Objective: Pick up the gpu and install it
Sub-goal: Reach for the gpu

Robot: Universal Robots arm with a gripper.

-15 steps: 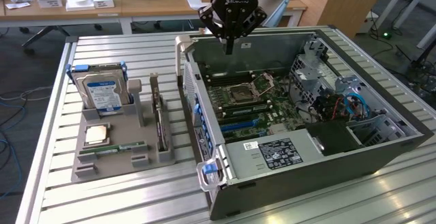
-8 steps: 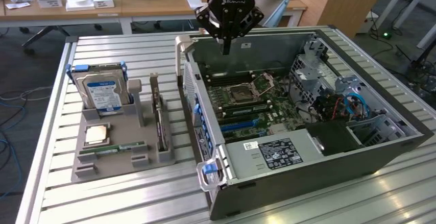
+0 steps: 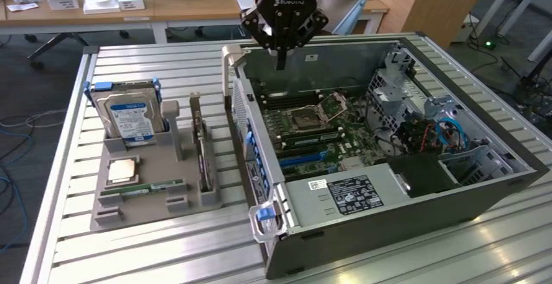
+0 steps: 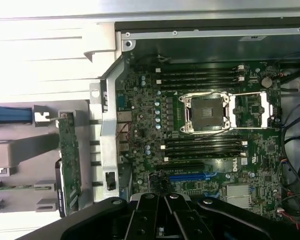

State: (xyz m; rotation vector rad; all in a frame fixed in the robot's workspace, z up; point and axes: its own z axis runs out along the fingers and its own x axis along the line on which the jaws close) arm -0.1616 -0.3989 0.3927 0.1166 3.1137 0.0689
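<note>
The gpu stands on edge in a slot of the grey holder tray, to the exterior view's left of the open computer case. In the wrist view the gpu appears edge-on as a thin greenish board beside the case wall. My gripper hangs above the case's far rim, shut, with nothing between its fingers. It is well apart from the gpu. In the wrist view the gripper looks down on the motherboard with its blue expansion slot.
On the tray stand a hard drive with a blue-white label, a processor chip and a green RAM stick. An open CPU socket sits mid-board. Cables crowd the case's right side. Desks stand behind the slatted table.
</note>
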